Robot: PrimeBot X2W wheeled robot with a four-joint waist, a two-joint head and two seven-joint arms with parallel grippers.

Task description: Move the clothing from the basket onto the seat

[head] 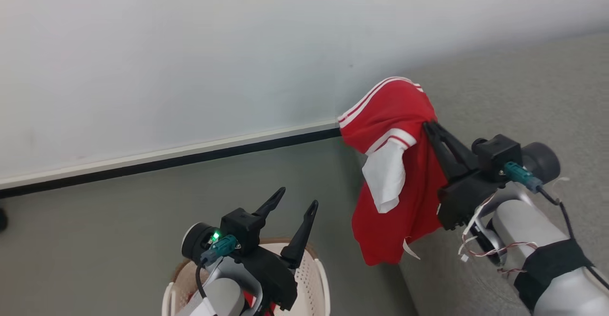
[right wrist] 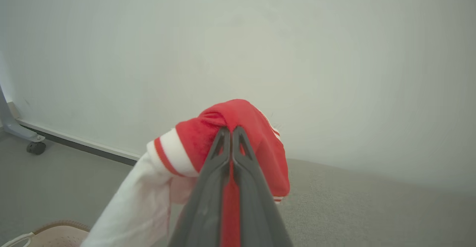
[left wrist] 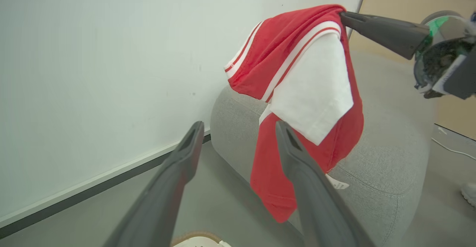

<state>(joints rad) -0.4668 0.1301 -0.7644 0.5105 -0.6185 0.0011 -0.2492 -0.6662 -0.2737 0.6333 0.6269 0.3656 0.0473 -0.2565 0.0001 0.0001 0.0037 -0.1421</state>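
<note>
Head view: the right claw pinches a red garment hanging beside the grey seat; the left claw stands spread above the basket. Left wrist view: the garment dangles over the seat's corner. Right wrist view: the right claw's fingers are pressed together on red fabric.

LIGHT: bright, even, diffuse; you get no hard shadows | SHADOW: soft shade on seat below clothing | GLARE: wall washed pale, corners dim in r-wrist view | FOCUS: near fingers look soft to you | DISTORT: slight wide-angle bend at wrist-view edges
</note>
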